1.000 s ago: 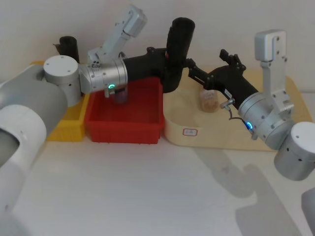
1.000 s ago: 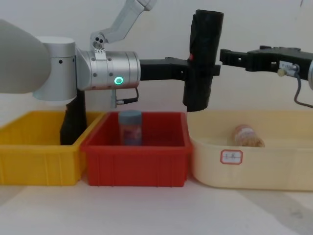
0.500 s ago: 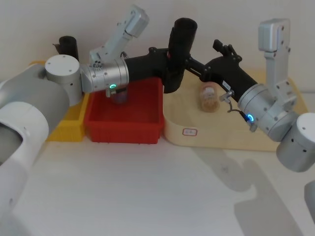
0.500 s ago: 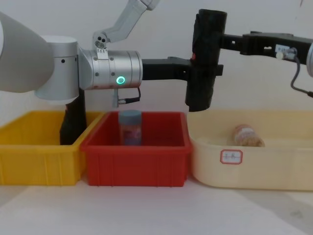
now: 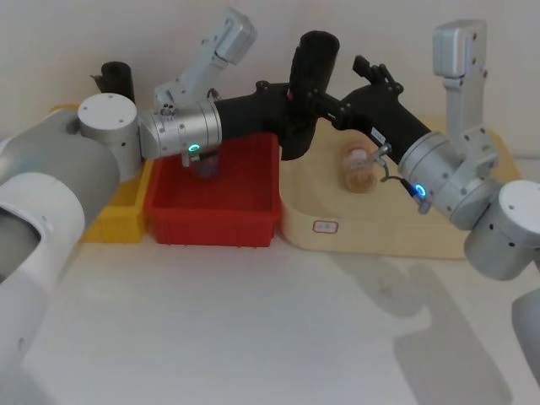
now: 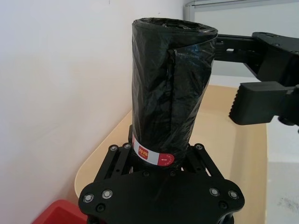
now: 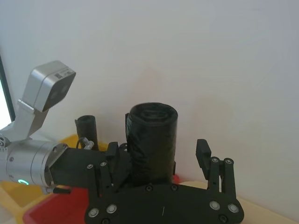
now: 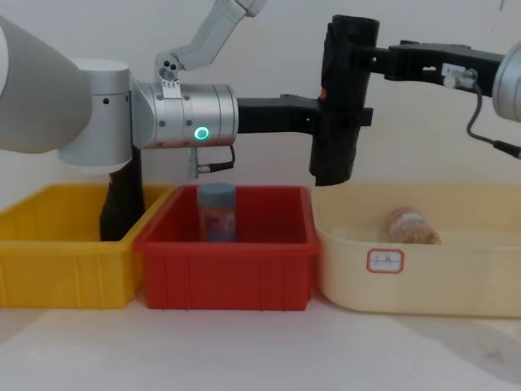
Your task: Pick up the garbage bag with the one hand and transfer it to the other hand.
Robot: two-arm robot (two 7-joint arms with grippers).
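Mid-handover, I'd say: the left pincer [image 8: 330,120] pinches the bag [image 8: 335,159] upright in the air over where red bin [image 8: 224,269] meets tray [image 8: 431,289], the right pincer [image 7: 158,155] is still coming in, spread, toward its upper part, so next it should squeeze shut before the left lets go.

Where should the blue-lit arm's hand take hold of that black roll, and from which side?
Its upper half, from the robot's right. The garbage bag is held near upright, with the left hand clamped just below its middle, leaving the top free. The right hand is level with that part, fingers open.
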